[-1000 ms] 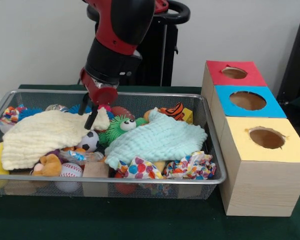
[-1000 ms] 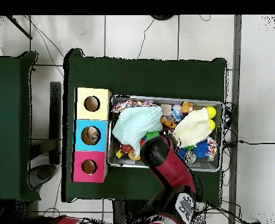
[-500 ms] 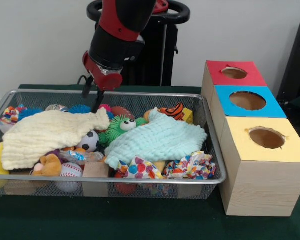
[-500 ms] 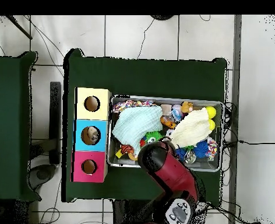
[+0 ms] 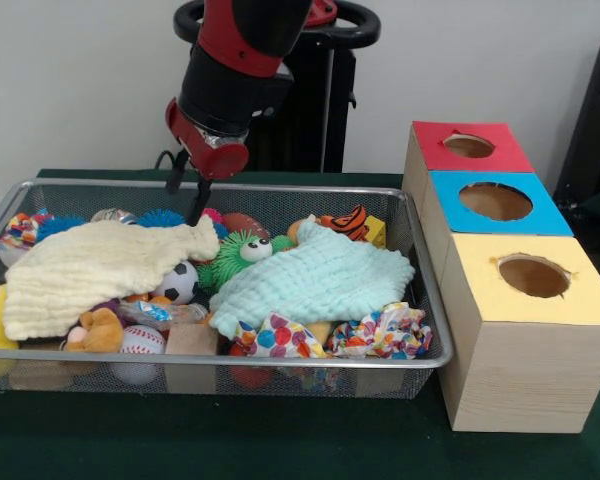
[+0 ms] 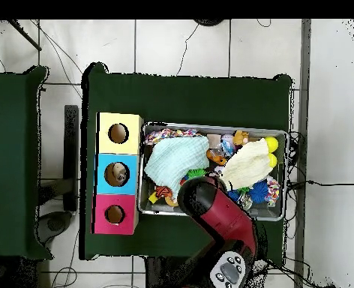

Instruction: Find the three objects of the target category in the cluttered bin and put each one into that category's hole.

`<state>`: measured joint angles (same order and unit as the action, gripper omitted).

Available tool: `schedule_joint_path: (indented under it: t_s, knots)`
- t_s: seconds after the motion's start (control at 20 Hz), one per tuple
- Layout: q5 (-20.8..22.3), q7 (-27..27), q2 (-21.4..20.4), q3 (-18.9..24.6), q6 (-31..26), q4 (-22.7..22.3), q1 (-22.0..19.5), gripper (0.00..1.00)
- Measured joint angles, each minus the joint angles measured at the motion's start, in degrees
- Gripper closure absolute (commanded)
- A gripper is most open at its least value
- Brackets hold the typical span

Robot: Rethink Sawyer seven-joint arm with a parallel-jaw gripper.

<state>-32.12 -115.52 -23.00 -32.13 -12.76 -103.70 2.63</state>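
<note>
Jaws (image 5: pixel 188 198) spread and empty, I'm hovering upper left over the bin (image 5: pixel 280 188); nothing visibly sorted, all three picks seem left.

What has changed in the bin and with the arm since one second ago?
The gripper has risen from the corner of the cream cloth to just above it. It carries nothing; the cloth corner it pressed now lies free. The jaws are wide open. The mint cloth, the toys and the three boxes stayed put.
</note>
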Motion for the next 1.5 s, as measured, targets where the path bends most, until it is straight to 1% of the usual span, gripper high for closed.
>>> schedule_joint_path:
  t_s: [0.4, 0.7, 0.75, 1.2, 1.5]
  knots:
    - [0.0, 0.0, 0.09, 0.61, 0.0, 2.46, -2.02, 0.0]
    - [-0.11, 0.0, 1.4, 0.61, -0.01, 5.52, -1.99, 0.0]
    - [-0.16, 0.0, 2.01, 0.62, -0.01, 6.7, -1.81, 0.0]
    - [-1.29, 0.0, 4.97, 0.5, -0.01, 11.32, -0.69, 0.0]
    - [-2.91, -0.02, 8.4, -2.08, -0.84, 15.07, 2.3, 0.0]
